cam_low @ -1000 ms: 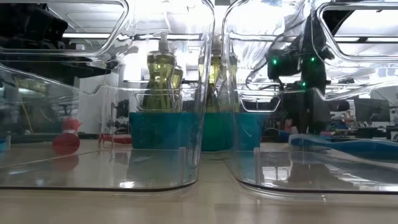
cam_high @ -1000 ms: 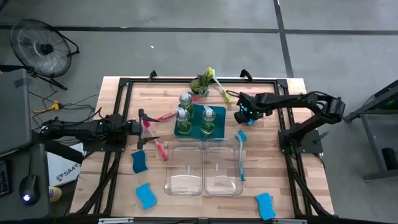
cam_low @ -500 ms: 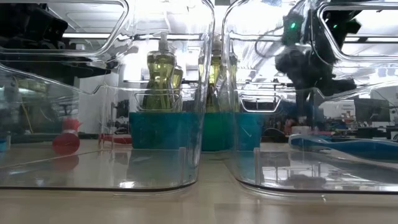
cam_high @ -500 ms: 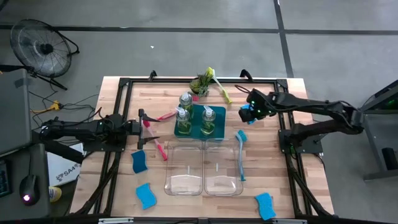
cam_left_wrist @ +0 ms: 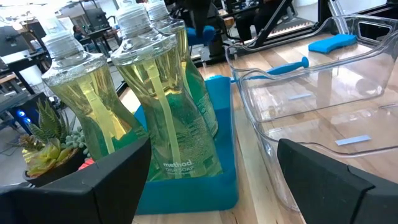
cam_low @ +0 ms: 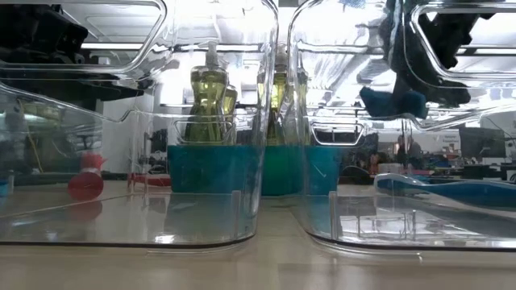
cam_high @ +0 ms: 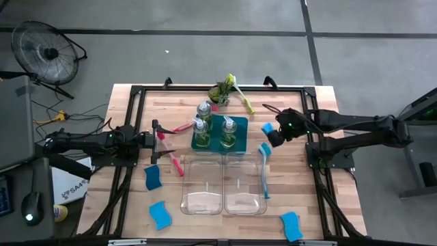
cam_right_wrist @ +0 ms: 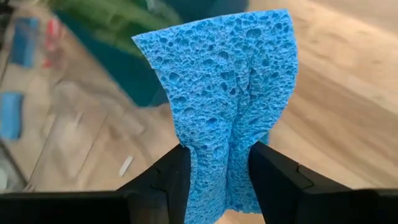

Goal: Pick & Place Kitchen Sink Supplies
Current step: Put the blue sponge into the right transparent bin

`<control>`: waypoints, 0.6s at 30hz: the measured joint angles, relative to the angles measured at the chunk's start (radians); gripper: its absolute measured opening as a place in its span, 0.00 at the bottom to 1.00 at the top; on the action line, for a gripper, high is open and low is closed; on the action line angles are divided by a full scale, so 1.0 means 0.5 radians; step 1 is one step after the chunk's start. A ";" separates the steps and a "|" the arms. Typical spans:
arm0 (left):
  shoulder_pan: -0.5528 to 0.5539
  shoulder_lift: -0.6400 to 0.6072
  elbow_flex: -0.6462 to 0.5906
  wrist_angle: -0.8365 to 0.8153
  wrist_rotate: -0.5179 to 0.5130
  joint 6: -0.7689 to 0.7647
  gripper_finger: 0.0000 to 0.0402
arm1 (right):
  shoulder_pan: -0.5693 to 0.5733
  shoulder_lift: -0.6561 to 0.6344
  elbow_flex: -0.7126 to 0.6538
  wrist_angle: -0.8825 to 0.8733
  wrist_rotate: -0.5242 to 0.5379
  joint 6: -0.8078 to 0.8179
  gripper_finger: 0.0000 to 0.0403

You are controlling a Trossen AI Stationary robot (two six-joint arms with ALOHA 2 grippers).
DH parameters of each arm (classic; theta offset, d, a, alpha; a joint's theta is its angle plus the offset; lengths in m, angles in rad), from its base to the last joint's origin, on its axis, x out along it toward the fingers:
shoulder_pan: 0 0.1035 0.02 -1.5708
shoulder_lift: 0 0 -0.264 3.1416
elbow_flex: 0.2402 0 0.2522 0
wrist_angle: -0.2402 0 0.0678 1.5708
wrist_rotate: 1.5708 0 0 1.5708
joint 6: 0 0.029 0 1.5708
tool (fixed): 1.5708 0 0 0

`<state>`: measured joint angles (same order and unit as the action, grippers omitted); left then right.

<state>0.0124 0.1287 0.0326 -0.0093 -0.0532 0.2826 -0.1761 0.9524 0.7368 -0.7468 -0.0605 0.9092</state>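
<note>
We see the right pincer pinching a blue sponge, its two fingers squeezing it so it creases, held above the surface just right of the teal tray with its three soap bottles. The left pincer waits spread wide at the left, beside the tray. A blue dish brush lies right of the clear bins, with three more sponges on the near surface.

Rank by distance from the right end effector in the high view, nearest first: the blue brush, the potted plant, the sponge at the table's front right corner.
From the right end effector, holding a sponge:
1. Blue brush, just in front of it, beside the right bin.
2. Potted plant, at the table's back, toward the left.
3. Corner sponge, far at the front right.
</note>
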 joint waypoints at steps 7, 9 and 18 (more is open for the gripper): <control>0.001 0.000 0.000 0.000 0.000 0.000 0.86 | 0.278 0.007 0.002 0.153 0.004 0.090 0.36; 0.000 -0.001 0.000 0.000 0.000 0.000 0.86 | 0.349 0.029 0.002 0.199 0.006 0.163 0.36; 0.000 -0.001 0.000 0.000 0.000 0.000 0.86 | 0.575 0.170 0.003 0.474 0.084 0.545 0.36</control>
<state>0.0124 0.1284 0.0326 -0.0093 -0.0532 0.2827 0.1113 1.0375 0.7383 -0.5099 -0.0185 1.1818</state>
